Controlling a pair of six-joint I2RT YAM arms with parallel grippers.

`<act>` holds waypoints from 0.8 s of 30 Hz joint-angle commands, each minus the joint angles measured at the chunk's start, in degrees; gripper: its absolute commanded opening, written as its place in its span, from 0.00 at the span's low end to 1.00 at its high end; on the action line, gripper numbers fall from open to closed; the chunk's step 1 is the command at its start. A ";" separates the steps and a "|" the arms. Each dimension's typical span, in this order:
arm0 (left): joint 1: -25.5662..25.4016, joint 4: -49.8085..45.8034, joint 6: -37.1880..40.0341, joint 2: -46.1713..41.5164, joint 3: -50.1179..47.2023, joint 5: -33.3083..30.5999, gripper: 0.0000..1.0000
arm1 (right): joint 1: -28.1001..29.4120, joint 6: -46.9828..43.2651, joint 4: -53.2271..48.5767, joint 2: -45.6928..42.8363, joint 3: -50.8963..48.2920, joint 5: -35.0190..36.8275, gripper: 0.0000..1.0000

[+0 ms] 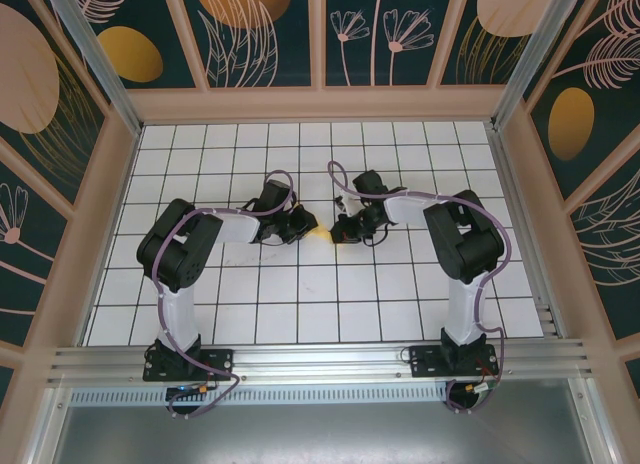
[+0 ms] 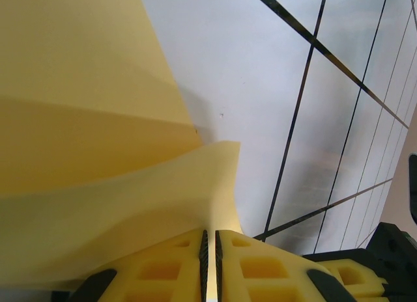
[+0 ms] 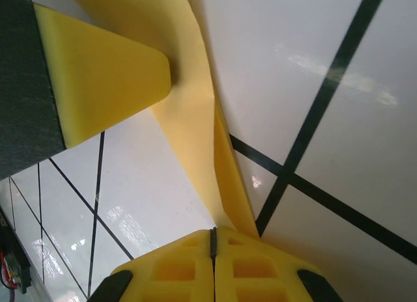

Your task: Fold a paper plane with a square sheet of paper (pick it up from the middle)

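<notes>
The left arm (image 1: 185, 252) and right arm (image 1: 465, 239) share one build: white tube links between bulky black joints, each on a black base plate (image 1: 188, 362). A thin purple cable (image 1: 507, 249) trails along each (slack in places). The fingers (image 2: 260, 269) are yellow, moulded with square pockets, black behind.

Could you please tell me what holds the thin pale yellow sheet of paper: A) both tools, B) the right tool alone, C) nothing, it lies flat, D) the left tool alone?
B: the right tool alone is shut on part of the thin pale yellow sheet of paper.
</notes>
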 commanded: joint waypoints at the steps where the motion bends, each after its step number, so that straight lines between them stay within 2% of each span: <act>1: 0.64 -6.31 2.72 4.67 -0.97 -8.62 0.16 | -1.08 -0.03 -1.29 0.06 -1.48 1.97 0.07; 9: 0.60 -6.49 2.94 4.62 -0.88 -8.72 0.16 | -2.60 0.83 0.64 0.85 -4.94 1.27 0.07; 17: 0.60 -6.49 2.99 4.71 -0.71 -8.54 0.16 | -1.18 1.99 1.37 -3.79 -0.78 -3.28 0.07; 24: 0.55 -6.42 3.21 4.52 -0.62 -7.97 0.17 | 0.51 1.88 1.91 0.54 1.67 -3.84 0.06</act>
